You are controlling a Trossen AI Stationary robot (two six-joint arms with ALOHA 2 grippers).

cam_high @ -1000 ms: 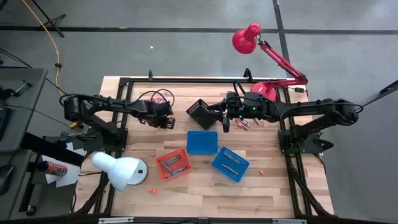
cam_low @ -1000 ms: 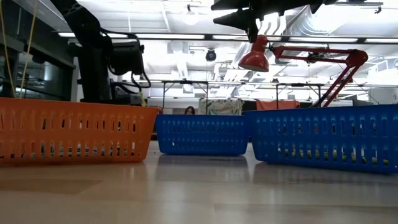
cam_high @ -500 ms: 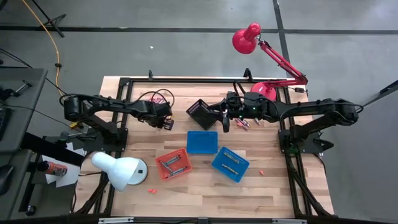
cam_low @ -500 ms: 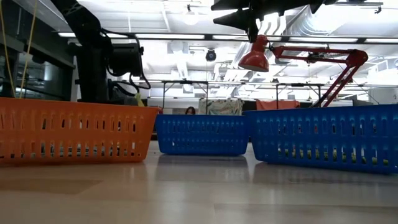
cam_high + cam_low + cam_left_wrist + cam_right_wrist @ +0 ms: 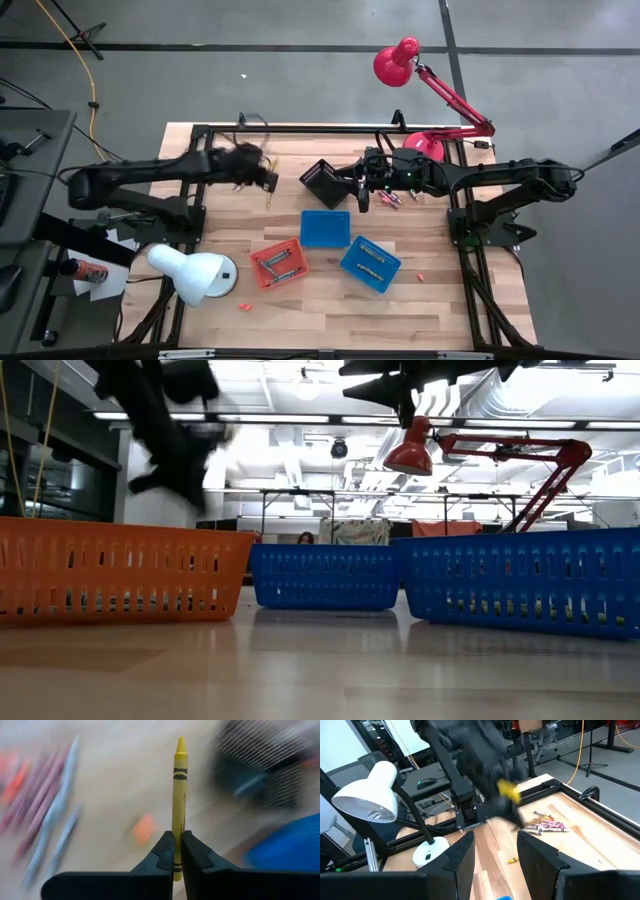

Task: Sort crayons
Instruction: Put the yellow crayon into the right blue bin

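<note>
From above, the left gripper (image 5: pixel 270 178) was over the back left part of the wooden counter (image 5: pixel 440 300), with a thin yellow wax crayon (image 5: pixel 270 187) in its fingers. The right gripper (image 5: pixel 362 198) waited near the middle back, beside a black mesh basket (image 5: pixel 322 180). A small pile of pink and red crayons (image 5: pixel 392 199) lay just beside the right gripper. In front sat a square blue mesh basket (image 5: pixel 326 228), another blue mesh basket turned at a slant (image 5: pixel 370 263), and a red-orange mesh basket (image 5: pixel 279 264) with grey crayons inside. A white desk lamp (image 5: pixel 195 273) stood at the front left and a red desk lamp (image 5: pixel 420 70) at the back right.

From table height, the three front baskets stood in a row, and the left arm was a dark blur above the orange one.

In the left wrist view, the fingers (image 5: pixel 165 855) were shut tight on the yellow crayon, which pointed straight out past them.

In the right wrist view, the fingers (image 5: pixel 462 852) stood partly open with nothing between them.
</note>
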